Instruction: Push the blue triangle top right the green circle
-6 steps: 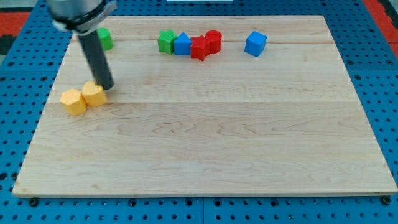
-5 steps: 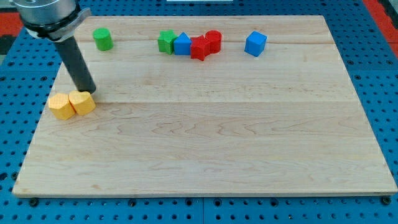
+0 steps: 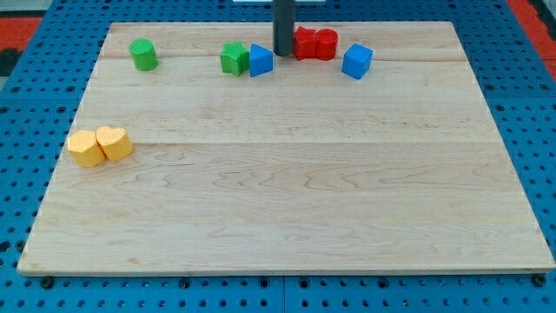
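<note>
The blue triangle [image 3: 260, 60] lies near the view's top, touching a green star-shaped block [image 3: 233, 59] on its left. The green circle [image 3: 143, 54] stands alone at the top left of the board. My tip [image 3: 283, 53] stands just right of the blue triangle, between it and two red blocks [image 3: 314, 43]. The rod rises straight out of the view's top.
A blue cube [image 3: 356, 61] sits right of the red blocks. Two yellow blocks [image 3: 99, 145] touch each other at the board's left edge. The wooden board [image 3: 287, 191] lies on a blue pegboard.
My tip has moved from the yellow blocks at the left to the top, beside the blue triangle. The red blocks have shifted right and up, away from the blue triangle.
</note>
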Robot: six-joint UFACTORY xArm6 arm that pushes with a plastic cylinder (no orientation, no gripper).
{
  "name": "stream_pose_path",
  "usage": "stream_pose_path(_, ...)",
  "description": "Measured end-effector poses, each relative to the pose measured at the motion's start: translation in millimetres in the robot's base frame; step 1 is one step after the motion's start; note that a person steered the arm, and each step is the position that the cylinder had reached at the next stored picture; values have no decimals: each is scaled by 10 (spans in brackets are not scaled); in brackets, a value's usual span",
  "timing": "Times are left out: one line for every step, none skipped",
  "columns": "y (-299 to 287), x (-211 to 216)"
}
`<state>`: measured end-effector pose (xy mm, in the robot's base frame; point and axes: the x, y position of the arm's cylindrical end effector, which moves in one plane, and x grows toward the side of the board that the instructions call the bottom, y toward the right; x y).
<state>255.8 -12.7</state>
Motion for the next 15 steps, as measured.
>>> stream_pose_path(48,245)
stream_pose_path(355,514)
stream_pose_path(132,722)
stream_pose_path(-266,509)
stream_pose_path(-265,-66)
stream_pose_path(-114,-141)
stream_pose_path(301,-216)
stream_pose_path(83,-308)
stream_pose_path(-585,-309)
stream_pose_path(-545,-311)
stream_pose_path(70,-496)
stream_pose_path(-298,-619)
stream_pose_path(-1000,-526)
stream_pose_path(-1580,-521)
stream_pose_path(-1342,-635)
